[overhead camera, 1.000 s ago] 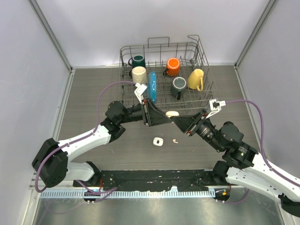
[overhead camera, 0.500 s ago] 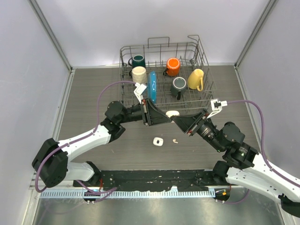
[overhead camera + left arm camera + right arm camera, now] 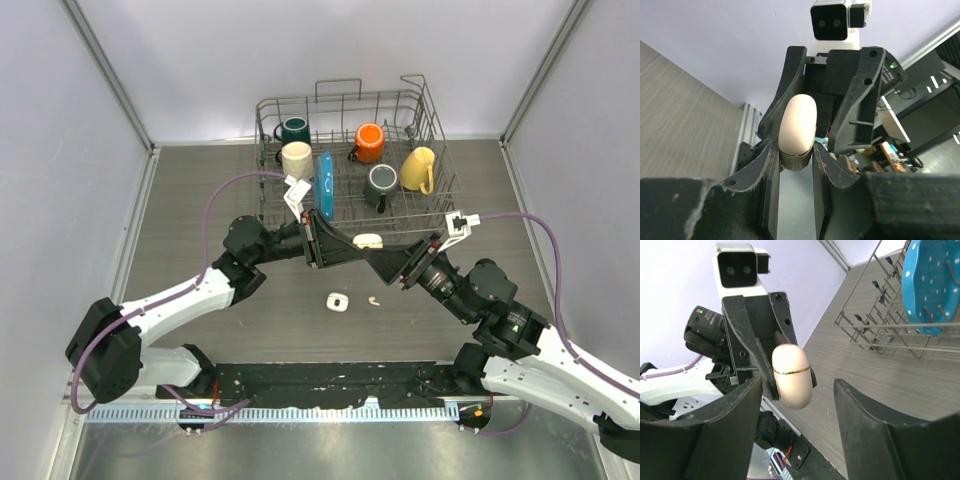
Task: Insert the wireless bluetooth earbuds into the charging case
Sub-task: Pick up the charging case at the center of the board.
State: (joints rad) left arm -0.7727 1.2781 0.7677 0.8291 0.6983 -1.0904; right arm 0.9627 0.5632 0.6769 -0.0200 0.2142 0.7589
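the charging case [image 3: 797,127] is clamped at its lower end between the fingers of the left gripper [image 3: 796,162], which is closed on it. the case is held up off the table. its seam line is seen unbroken in the right wrist view, so the lid is judged to be shut. the right gripper [image 3: 797,390] is faced toward the case with its jaws parted and a gap on either side, so no grip is made by it. whether one of its fingers brushes the case cannot be told.

below the two grippers, two small white things are seen lying near each other on the table [image 3: 180,180]. an earbud [image 3: 374,299] is on the right, and to its left is a white piece [image 3: 336,301] too small to be identified. neither is touched. further back, a wire dish rack [image 3: 390,95] with a blue plate [image 3: 324,182] in it is not involved.

little of the task is judged done. the case is lifted and presented between the arms, but it is not yet opened and no bud is seen seated in it. the lid is to be opened, and each bud is to be picked up and set inside.
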